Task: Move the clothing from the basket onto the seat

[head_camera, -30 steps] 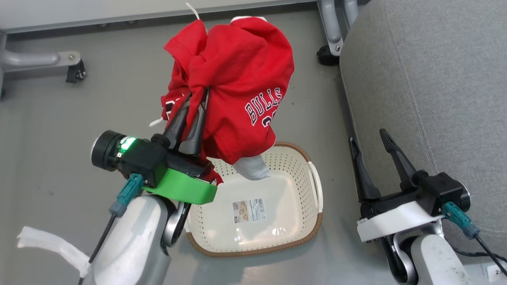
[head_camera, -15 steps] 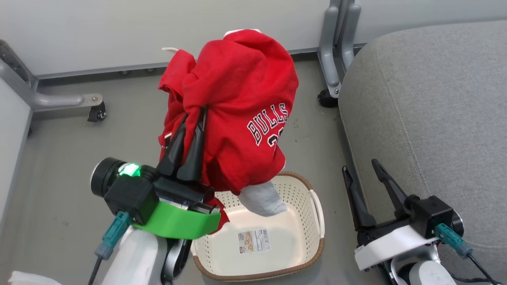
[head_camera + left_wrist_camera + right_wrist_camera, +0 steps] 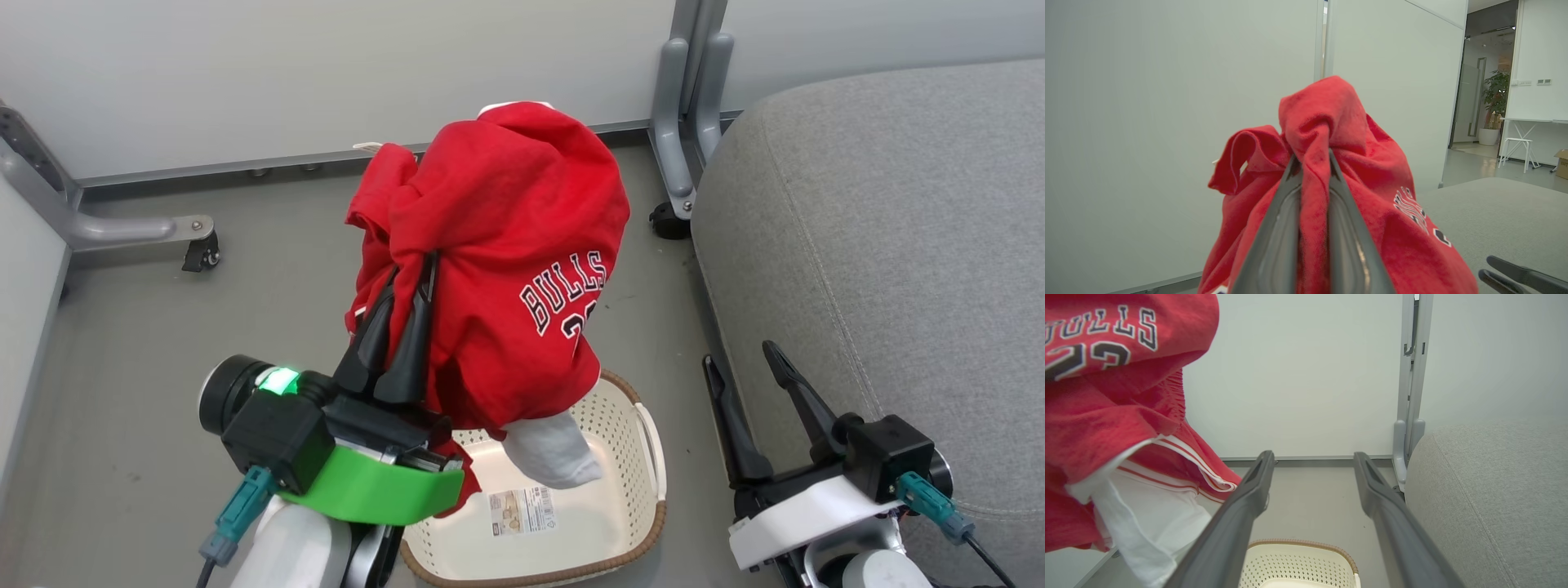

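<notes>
Head view, looking down. Nearest, at lower left, the left gripper (image 3: 412, 265) has its two dark fingers pinched together on a gathered fold of the clothing (image 3: 522, 245). At lower right, the right gripper (image 3: 739, 353) has its fingers spread apart, holding nothing, close to the seat's edge. Between the arms, the cream basket (image 3: 647, 523) sits on the grey floor, with a label sticker on its bottom.

The clothing, a red Bulls jersey, hangs bunched in the air above the basket, clear of it. Its white cloth part (image 3: 555, 453) dangles lowest. To the right lies the large grey seat (image 3: 882, 245). A pale wall stands farthest back.

The jersey looks light, soft and limp, so it will likely sag and swing when carried. A thick bunched fold seems the safest hold, since a single layer could slip free.
</notes>
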Controlling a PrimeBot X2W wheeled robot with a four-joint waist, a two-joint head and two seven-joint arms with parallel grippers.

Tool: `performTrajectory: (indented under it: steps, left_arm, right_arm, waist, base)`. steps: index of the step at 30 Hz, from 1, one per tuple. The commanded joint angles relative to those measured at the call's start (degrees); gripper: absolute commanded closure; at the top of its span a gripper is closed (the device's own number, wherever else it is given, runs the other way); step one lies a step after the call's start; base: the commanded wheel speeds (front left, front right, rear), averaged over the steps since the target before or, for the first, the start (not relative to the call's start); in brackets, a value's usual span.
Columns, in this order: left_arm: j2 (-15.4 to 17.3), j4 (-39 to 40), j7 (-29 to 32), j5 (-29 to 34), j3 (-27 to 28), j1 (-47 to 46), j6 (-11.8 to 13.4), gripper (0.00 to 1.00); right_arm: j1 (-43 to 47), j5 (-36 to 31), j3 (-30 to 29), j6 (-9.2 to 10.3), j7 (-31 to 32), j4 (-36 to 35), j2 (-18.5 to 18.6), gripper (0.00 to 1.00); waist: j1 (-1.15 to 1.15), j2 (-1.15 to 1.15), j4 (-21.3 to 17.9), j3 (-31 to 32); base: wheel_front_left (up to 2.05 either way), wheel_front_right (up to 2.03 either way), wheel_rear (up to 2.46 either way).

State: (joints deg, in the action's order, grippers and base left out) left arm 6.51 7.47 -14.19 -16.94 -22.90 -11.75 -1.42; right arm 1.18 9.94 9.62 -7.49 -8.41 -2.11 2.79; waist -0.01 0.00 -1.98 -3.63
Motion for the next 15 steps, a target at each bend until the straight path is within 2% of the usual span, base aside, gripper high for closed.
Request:
performTrajectory:
  steps: [1, 7, 15]
  left_arm:
    - [0.44, 0.42, 0.00, -0.09, 0.05, 0.61, 0.34, 1.00]
    - [0.47, 0.21, 0.00, -0.41, -0.13, 0.48, 0.46, 1.00]
    - [0.51, -0.05, 0.08, 0.23, -0.77, -0.81, 0.67, 1.00]
  right_arm:
    - [0.66, 0.06, 0.10, 0.00, 0.15, -0.10, 0.18, 0.00]
    - [0.11, -0.60, 2.09, 0.00, 0.89, -0.16, 0.17, 0.00]
    - [-2.47, 1.73, 14.47, 0.00, 2.83, 0.77, 1.31, 0.00]
  waist:
    - [0.01, 0.00, -0.04, -0.04]
    - [0.01, 0.00, -0.04, -0.13]
    - [0.01, 0.00, 0.38, -1.06]
  base:
    - [0.00, 0.00, 0.00]
    - [0.00, 0.00, 0.00]
    - [0.00, 0.00, 0.00]
